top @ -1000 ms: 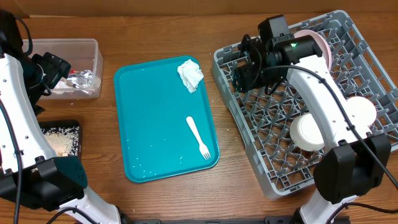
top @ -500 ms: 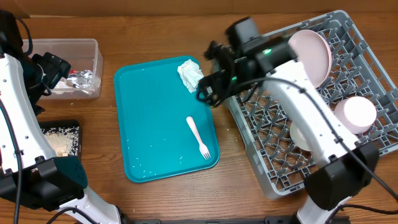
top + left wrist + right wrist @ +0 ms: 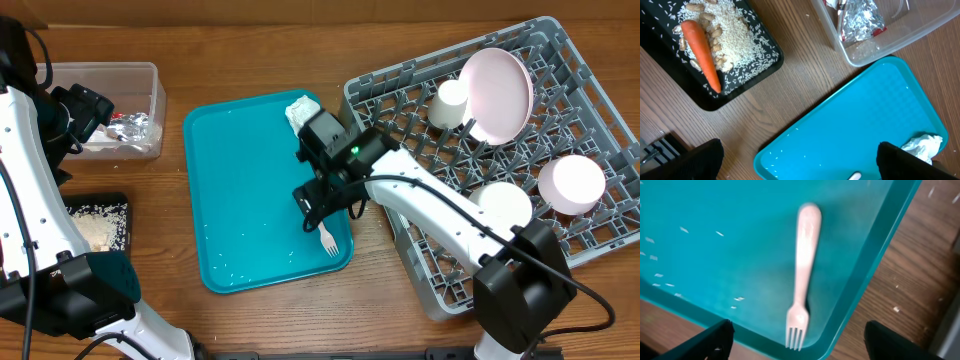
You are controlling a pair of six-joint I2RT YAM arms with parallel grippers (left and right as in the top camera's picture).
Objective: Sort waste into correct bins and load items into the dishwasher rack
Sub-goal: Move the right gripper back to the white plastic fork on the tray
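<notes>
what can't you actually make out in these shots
- Overhead: fork handle hidden beneath the right gripper; only the tines show.
- Overhead: black tray partly covered by the left arm.
- Left wrist: napkin partly hidden by the left gripper, near the bottom edge.

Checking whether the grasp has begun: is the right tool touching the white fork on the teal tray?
Apart. The right wrist view shows the right tool open, fingers either side of the fork with bare teal tray between.
</notes>
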